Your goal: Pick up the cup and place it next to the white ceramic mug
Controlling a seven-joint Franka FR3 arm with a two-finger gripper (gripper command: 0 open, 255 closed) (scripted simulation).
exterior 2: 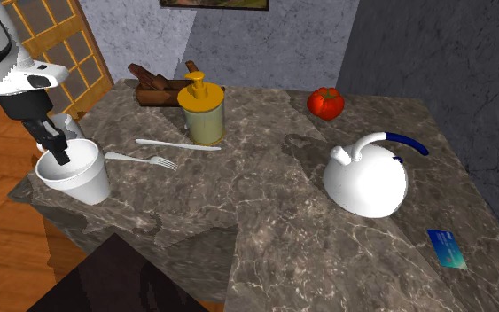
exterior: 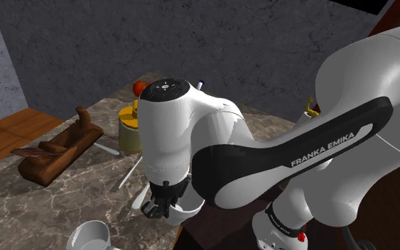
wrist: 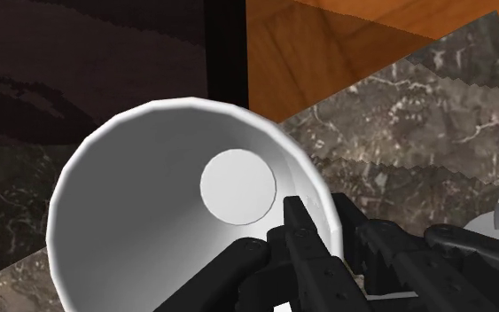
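The marble counter [exterior 2: 283, 222] carries, in the second exterior view, a white kettle [exterior 2: 365, 182] and, at its corner, the white cup [exterior 2: 74, 173]. The shoulder view adds the white mug [exterior: 88, 234] nearby. In the wrist view the gripper [wrist: 320, 213] pinches the cup's wall, one finger inside, one outside.

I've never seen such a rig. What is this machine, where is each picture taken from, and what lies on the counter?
A white robot arm carries a black two-fingered tool. One picture looks from beside its stand, one across the marble counter, one from the hand. The tool pinches the wall of a plain white cup, one finger inside. A white mug stands close by. Also there: a white kettle with a blue handle, a yellow-topped soap dispenser, a red tomato, a white fork, a white knife, a wooden hand plane, a blue card.
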